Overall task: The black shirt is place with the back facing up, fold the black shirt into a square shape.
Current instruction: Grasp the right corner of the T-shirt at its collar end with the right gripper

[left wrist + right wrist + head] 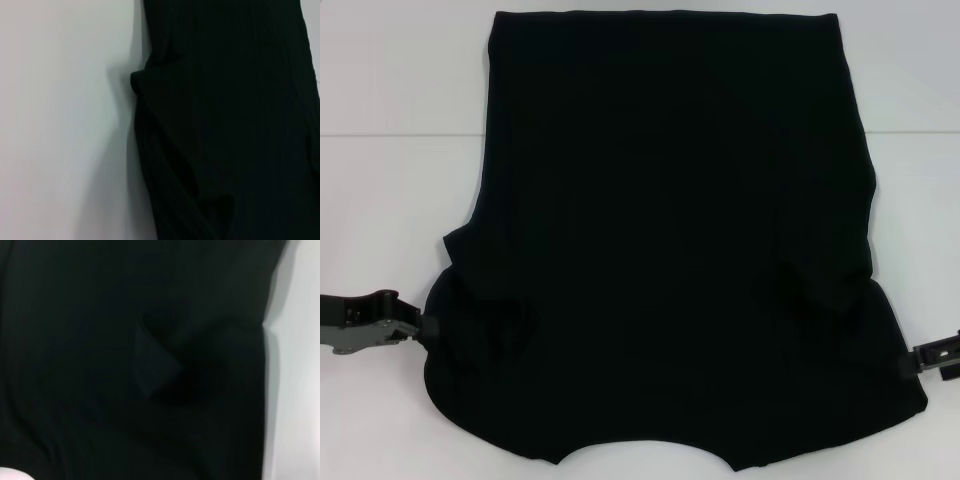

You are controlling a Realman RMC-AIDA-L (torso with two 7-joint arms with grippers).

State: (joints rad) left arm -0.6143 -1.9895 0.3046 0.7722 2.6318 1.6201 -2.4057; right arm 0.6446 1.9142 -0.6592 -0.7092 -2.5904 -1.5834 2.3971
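The black shirt lies spread on the white table, plain side up, hem far and neckline near. No lettering shows. Its near shoulder part bulges wide, with creases on both sides. My left gripper is at the shirt's near left edge and shut on the cloth there. My right gripper is at the near right edge and open. The left wrist view shows the shirt's creased side edge against the table. The right wrist view is almost filled by the shirt, with one small fold.
Bare white table shows to the left and right of the shirt. A faint seam line crosses the table at the far side. The shirt's neckline reaches the near edge of the head view.
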